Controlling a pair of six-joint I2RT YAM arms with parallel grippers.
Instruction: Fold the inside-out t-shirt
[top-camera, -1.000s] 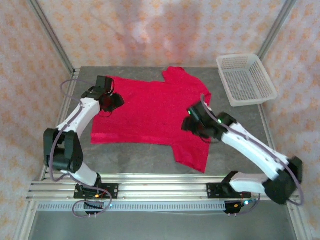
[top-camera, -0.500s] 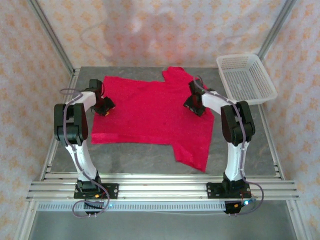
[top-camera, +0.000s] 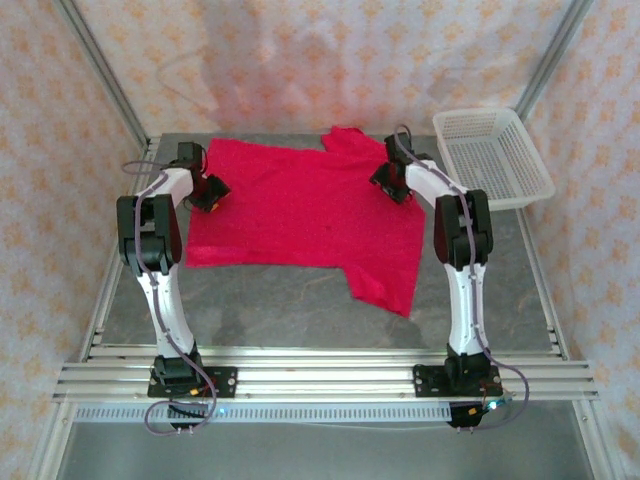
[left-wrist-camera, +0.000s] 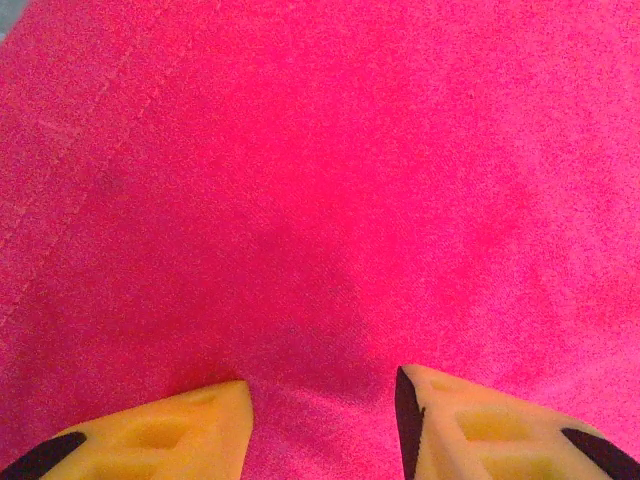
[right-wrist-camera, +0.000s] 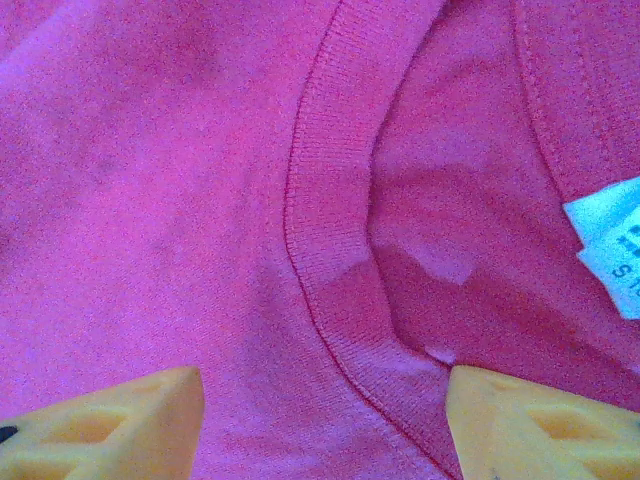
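A second ago my arms were raised, with the claws well above the shirt. Now both reach down low, with the claws pushed out toward the far side. My right claw (top-camera: 390, 185) has made the bigger move, from the middle of the shirt's right side up to the neck. My left claw (top-camera: 208, 190) has only crept a little farther out along the left edge.

The shirt (top-camera: 300, 210) has gone with them. Its near edge and near sleeve (top-camera: 385, 285) sit farther from me than before, and the far edge now lies close to the back of the counter. It is spread flat and sideways, with the hem toward my left, the neck toward my right, and one sleeve pointing away. The basket (top-camera: 500, 160) stands apart beyond the right corner.

In the left wrist view, my left claw (left-wrist-camera: 320, 400) has its fingers partly apart just above smooth cloth, with nothing bunched between them, so I read it as holding nothing. In the right wrist view, my right claw (right-wrist-camera: 325, 400) is spread wider, its tips on either side of the collar (right-wrist-camera: 320, 230). The tag (right-wrist-camera: 610, 245) is exposed beside it, and again no cloth is pinched.

My judgement is that the shirt has been dragged out and flattened, but no fold has been made. Both claws sit at opposite ends of the shirt, in from the far edge, so they are not yet placed to take hold there for a first fold toward me. The loose collar rib may slip away from a shallow pinch.
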